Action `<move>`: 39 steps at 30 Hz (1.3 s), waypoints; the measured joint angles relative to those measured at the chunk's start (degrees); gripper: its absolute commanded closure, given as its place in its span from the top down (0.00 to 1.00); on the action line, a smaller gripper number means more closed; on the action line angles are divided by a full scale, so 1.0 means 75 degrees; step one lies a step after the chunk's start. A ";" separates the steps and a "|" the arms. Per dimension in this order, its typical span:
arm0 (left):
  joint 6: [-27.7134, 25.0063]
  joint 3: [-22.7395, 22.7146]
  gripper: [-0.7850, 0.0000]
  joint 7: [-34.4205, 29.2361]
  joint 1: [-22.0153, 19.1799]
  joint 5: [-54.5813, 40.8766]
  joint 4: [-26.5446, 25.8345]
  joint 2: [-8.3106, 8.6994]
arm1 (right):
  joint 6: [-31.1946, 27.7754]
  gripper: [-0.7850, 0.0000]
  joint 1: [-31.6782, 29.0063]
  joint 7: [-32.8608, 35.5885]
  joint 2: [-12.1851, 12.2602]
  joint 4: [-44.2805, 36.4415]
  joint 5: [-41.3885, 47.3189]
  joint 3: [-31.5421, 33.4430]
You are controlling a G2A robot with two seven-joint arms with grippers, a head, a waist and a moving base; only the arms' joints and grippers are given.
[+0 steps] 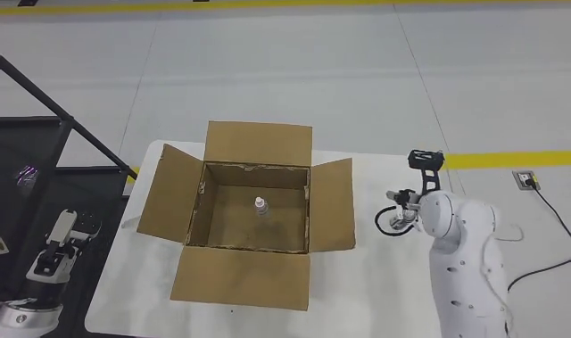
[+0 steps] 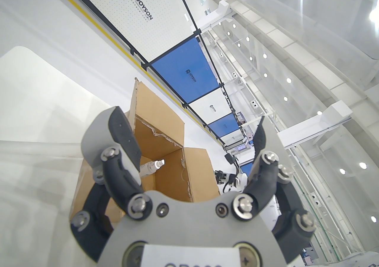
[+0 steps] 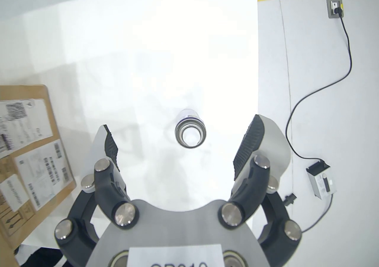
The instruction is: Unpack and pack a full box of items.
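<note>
Cardboard box sits open on the white table, all four flaps splayed out. A small white spray bottle rests on its floor, near the middle. Right of the box, apart from its flap, a small metal-rimmed can stands on the table; seen end-on, it is possibly an aerosol. The right gripper hangs over the can, jaws spread wide and holding nothing. Left of the box, beyond the table's edge, the left gripper is likewise released and empty.
</note>
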 measured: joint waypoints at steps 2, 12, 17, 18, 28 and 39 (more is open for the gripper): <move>0.0000 0.0000 1.00 0.0000 0.0000 0.0000 0.0000 0.0000 | -0.0060 1.00 0.0142 0.0035 0.0021 0.0442 -0.0059 -0.0012; 0.0000 0.0000 1.00 0.0000 0.0000 0.0000 0.0000 0.0000 | -0.0525 0.59 0.0659 0.0499 0.0131 0.1564 -0.0188 -0.0039; 0.0000 0.0000 1.00 0.0000 0.0000 0.0000 0.0000 0.0000 | -0.0633 0.45 0.0860 0.0662 0.0176 0.2023 -0.0215 -0.0064; 0.0000 0.0000 1.00 0.0000 0.0000 0.0000 0.0000 0.0000 | -0.0650 0.38 0.0895 0.0671 0.0184 0.2089 -0.0215 -0.0069; 0.0000 0.0000 1.00 0.0000 0.0000 0.0000 0.0000 0.0000 | -0.0822 0.00 0.0874 0.0598 0.0266 0.1691 0.0269 0.0083; 0.0000 0.0000 1.00 0.0000 0.0000 0.0000 0.0000 0.0000 | 0.0566 0.00 -0.0176 -0.0146 0.0170 -0.2591 0.1995 -0.0004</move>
